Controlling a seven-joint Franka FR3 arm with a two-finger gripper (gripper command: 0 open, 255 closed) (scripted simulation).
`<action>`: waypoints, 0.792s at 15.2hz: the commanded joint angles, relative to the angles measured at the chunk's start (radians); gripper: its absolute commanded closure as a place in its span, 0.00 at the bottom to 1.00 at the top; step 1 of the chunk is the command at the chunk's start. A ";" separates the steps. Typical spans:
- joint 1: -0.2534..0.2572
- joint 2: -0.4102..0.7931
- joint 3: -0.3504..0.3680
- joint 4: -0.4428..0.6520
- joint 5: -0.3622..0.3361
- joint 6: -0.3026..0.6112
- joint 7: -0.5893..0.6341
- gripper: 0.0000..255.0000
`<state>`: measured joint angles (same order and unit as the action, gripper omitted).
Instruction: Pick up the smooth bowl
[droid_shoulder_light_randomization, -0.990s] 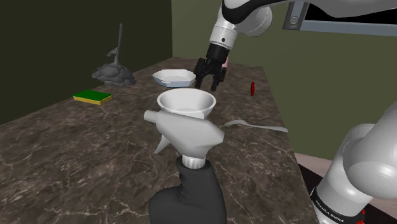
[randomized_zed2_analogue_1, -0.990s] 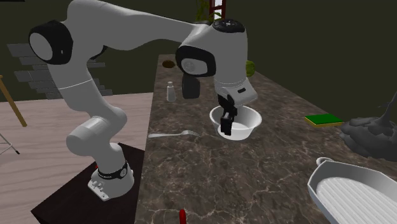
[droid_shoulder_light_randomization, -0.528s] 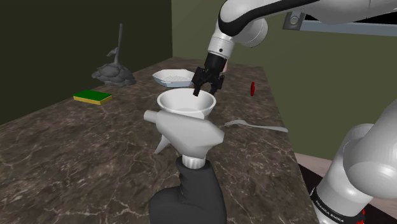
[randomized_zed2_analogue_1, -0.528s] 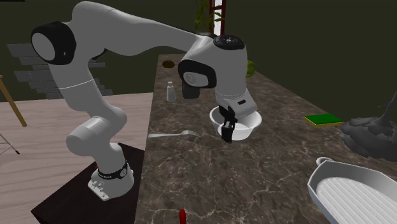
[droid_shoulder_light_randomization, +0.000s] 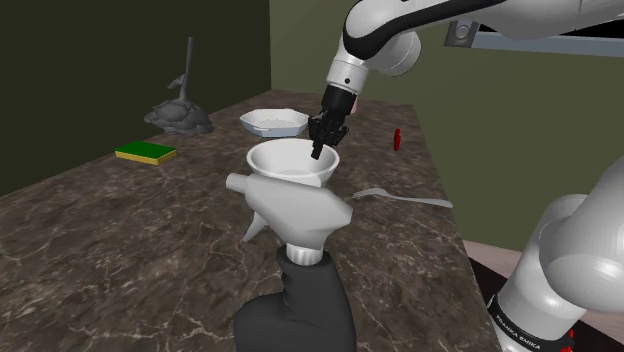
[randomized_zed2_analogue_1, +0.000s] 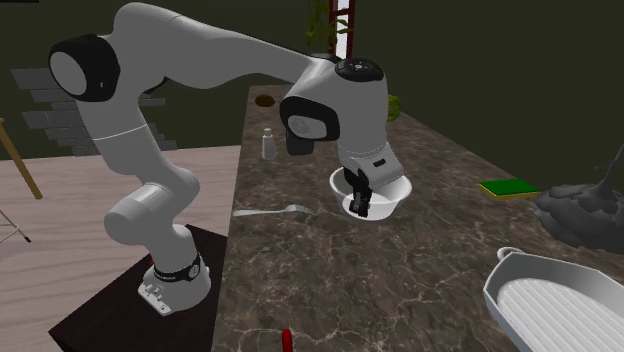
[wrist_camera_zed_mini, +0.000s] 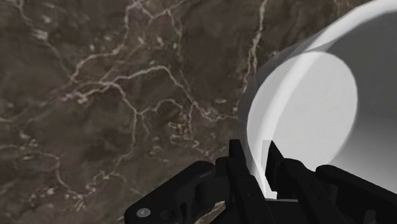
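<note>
The smooth white bowl (droid_shoulder_light_randomization: 287, 164) stands on the dark marble counter (droid_shoulder_light_randomization: 120, 230), partly hidden in the shoulder view by a spray bottle in front of it. My black gripper (droid_shoulder_light_randomization: 321, 141) comes down on the rim on the side towards the arm's stand, shut on it. In the wrist view the rim of the bowl (wrist_camera_zed_mini: 312, 108) runs between the two fingers (wrist_camera_zed_mini: 236, 167), one inside the wall and one outside, and my gripper (wrist_camera_zed_mini: 256, 167) clasps it. The second exterior view has the gripper (randomized_zed2_analogue_1: 361, 205) at the near rim of the bowl (randomized_zed2_analogue_1: 392, 190).
A spray bottle (droid_shoulder_light_randomization: 296, 218) with a white head stands close in front of the shoulder camera. On the counter also lie a white ribbed dish (droid_shoulder_light_randomization: 272, 122), a green sponge (droid_shoulder_light_randomization: 145, 152), a spoon (droid_shoulder_light_randomization: 402, 198), a small red item (droid_shoulder_light_randomization: 397, 139) and a grey figure (droid_shoulder_light_randomization: 178, 115). A shaker (randomized_zed2_analogue_1: 268, 145) stands near the counter's edge.
The gripper has come down onto the bowl's rim, and its fingers, spread wide a second ago, have shut on the wall. The bowl has not moved.
</note>
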<state>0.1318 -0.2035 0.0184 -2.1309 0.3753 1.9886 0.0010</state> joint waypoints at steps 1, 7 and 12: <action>0.000 0.001 0.000 -0.001 0.000 0.000 0.000 1.00; -0.002 -0.008 -0.002 0.042 -0.008 -0.050 0.016 1.00; -0.004 -0.014 -0.004 0.102 -0.017 -0.112 0.037 1.00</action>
<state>0.1287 -0.2175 0.0151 -2.0421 0.3600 1.8886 0.0349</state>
